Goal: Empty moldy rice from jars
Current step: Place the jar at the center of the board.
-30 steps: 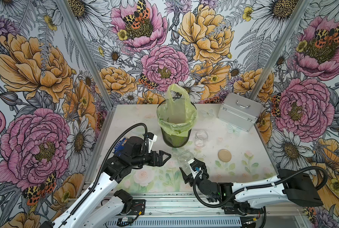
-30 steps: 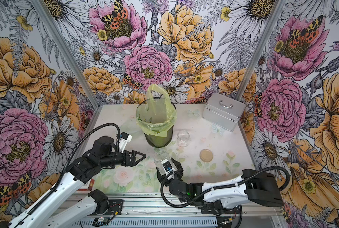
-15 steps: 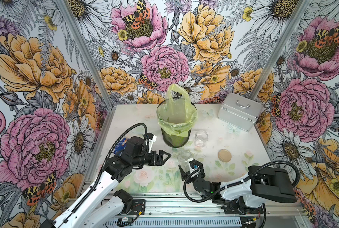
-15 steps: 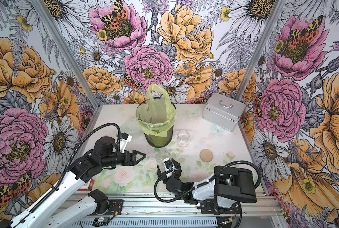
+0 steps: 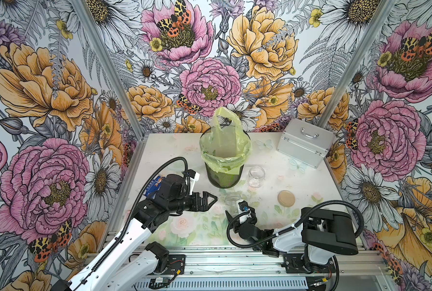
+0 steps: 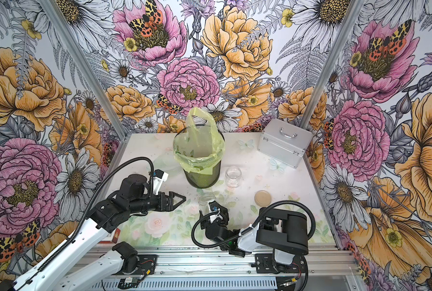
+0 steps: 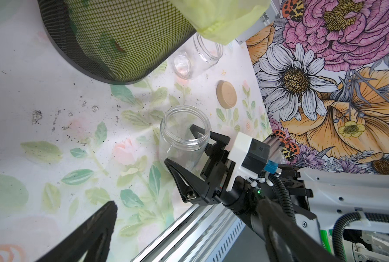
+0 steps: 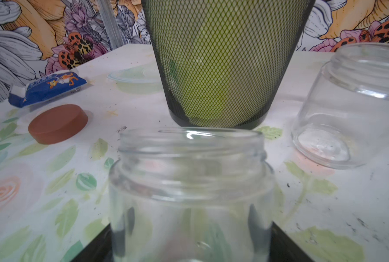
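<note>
Currently right arm (image 5: 285,235) lies low, elbow folded back, right jaws clamped on both sides of the near jar (image 7: 177,136), upright just above the bench (image 5: 310,181), smooth clear glass, lidless. Left arm (image 5: 129,234) reaches level above bench, left jaws spread wide, empty. Far jar (image 5: 256,176), same glass, stands by the black mesh bin (image 5: 225,177); round beige lid (image 5: 286,198) flat nearby.

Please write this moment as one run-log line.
left gripper: open, empty | right gripper: shut on near jar, empty, upright just above table | far jar: open, empty | beige lid, brown lid: on table
</note>
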### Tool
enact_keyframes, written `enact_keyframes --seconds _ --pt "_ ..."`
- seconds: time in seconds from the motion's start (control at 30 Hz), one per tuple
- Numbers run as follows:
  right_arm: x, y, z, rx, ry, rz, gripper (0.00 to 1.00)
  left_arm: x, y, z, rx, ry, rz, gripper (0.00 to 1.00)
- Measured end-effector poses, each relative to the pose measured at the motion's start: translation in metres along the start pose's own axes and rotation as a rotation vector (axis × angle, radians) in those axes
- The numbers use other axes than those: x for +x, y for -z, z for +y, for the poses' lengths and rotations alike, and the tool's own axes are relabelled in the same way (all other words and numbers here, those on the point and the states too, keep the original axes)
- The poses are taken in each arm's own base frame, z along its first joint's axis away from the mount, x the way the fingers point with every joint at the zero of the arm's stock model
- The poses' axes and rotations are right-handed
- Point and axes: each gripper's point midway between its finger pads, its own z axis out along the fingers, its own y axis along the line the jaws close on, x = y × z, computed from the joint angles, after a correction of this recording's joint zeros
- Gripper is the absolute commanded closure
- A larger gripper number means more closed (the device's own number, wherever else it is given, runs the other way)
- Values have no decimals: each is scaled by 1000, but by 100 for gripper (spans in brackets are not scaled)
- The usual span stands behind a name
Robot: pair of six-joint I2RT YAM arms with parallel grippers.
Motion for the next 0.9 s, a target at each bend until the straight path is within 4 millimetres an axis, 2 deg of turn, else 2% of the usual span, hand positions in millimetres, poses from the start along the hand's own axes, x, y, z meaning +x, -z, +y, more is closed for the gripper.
enact_keyframes --seconds 0.17,0.33,0.73,0.9 --pt "-1 -5 7 -9 -51 -6 100 -1 2 -2 6 -4 -9 1" --pt "0 -7 8 -12 -94 -15 87 -1 5 -3 11 -5 -19 1" --pt "0 -15 14 0 -175 -48 85 -3 5 -1 0 0 -26 1" --pt "1 -16 15 13 -196 -67 86 -3 -6 7 -66 8 10 1"
